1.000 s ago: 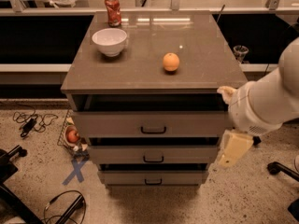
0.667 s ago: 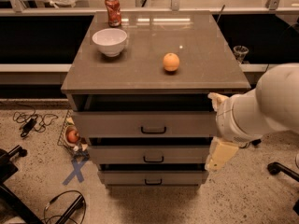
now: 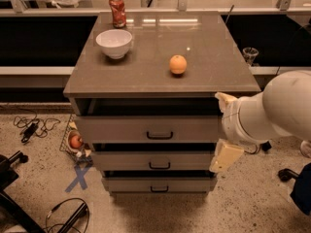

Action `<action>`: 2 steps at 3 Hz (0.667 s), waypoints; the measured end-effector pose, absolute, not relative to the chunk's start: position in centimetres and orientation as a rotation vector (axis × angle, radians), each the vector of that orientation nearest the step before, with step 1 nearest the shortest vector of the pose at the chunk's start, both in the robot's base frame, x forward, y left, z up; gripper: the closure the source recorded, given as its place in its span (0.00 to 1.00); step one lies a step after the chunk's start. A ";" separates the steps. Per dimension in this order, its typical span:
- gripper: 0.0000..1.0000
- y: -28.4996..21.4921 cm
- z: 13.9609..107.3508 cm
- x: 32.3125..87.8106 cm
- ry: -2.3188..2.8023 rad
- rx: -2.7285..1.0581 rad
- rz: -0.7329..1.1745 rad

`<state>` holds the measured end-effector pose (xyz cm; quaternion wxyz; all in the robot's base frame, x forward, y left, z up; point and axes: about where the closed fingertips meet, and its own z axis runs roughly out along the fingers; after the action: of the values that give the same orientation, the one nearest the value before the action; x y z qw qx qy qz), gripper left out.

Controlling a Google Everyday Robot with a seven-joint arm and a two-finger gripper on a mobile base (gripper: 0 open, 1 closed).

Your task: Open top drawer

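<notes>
Standing barely ajar: wide grey-taupe top drawer (image 3: 146, 128). Gripper (image 3: 223, 130) beside its right end, open. Pull outstanding.

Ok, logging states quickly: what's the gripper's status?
Gripper: open; it is by the right end of the top drawer front.

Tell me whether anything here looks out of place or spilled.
Nothing is spilled or damaged. The bowl, can and orange rest tidily on the cabinet. The top drawer is slightly open; the gripper is at its right end.
</notes>
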<state>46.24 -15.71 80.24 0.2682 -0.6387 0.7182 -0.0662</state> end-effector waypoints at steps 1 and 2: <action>0.00 -14.7 78.1 46.7 1.963 -1.740 -0.153; 0.00 -13.8 72.1 48.4 1.976 -1.779 -0.157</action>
<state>48.36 -13.77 72.15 0.2366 -0.6490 0.7208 -0.0571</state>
